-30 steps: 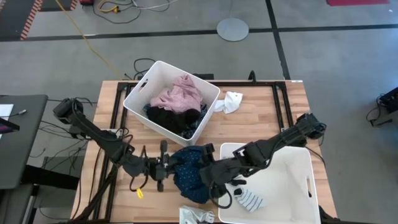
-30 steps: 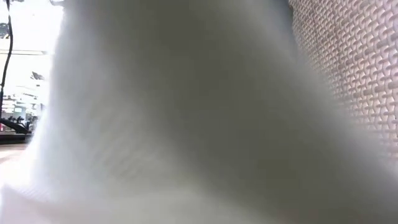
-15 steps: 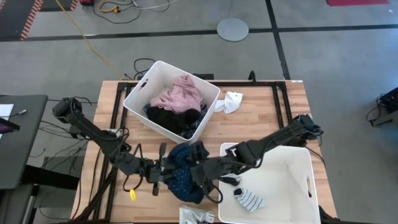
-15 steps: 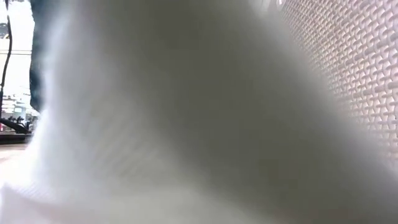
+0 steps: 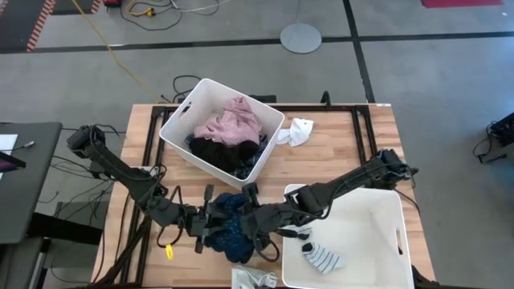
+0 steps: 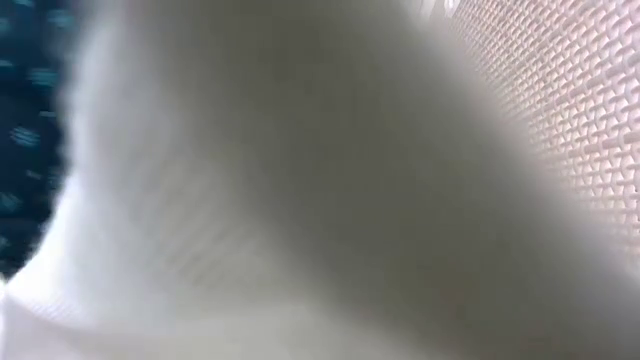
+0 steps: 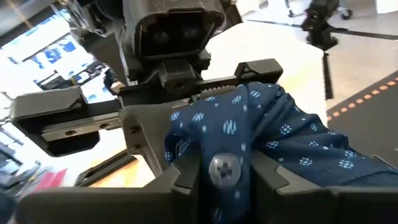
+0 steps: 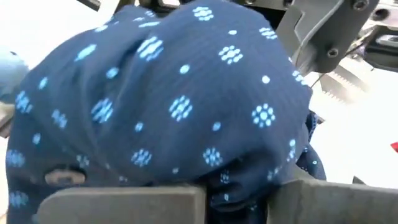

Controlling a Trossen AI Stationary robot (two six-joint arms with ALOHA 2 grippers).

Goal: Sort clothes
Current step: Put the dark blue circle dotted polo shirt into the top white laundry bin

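The navy dotted garment [image 5: 234, 234] is bunched up near the table's front edge, between my two grippers. My left gripper [image 5: 207, 222] comes at it from the left and is shut on it. My right gripper [image 5: 250, 223] comes from the right and is also shut on it. The two grippers face each other closely, and the left wrist view shows the right gripper's body just behind the cloth [image 7: 280, 134]. A pink garment [image 5: 233, 120] lies on a black garment [image 5: 215, 149] in the far left bin [image 5: 178, 120]. A striped sock [image 5: 323, 258] lies in the right bin [image 5: 385, 209]. My left gripper pinches a bunched fold of the navy dotted garment [image 7: 219, 140] between its two fingers, roughly level from the table's left. Several layers stand up above the fingers. My right gripper pinches a gathered fold of the same garment [image 8: 239, 180] between its two fingers, from the table's right. The cloth bulges over the fingers.
A white sock [image 5: 299, 131] lies on the table right of the far bin. Pale socks [image 5: 253, 278] lie at the front edge. White fabric [image 6: 300, 200] fills the low view close to the camera, with dotted navy cloth [image 6: 20, 150] showing at its left.
My right gripper has moved toward the table's left, onto the navy dotted garment and close to my left gripper. The garment, which was already bunched between the two grippers, is now a little further to the left.
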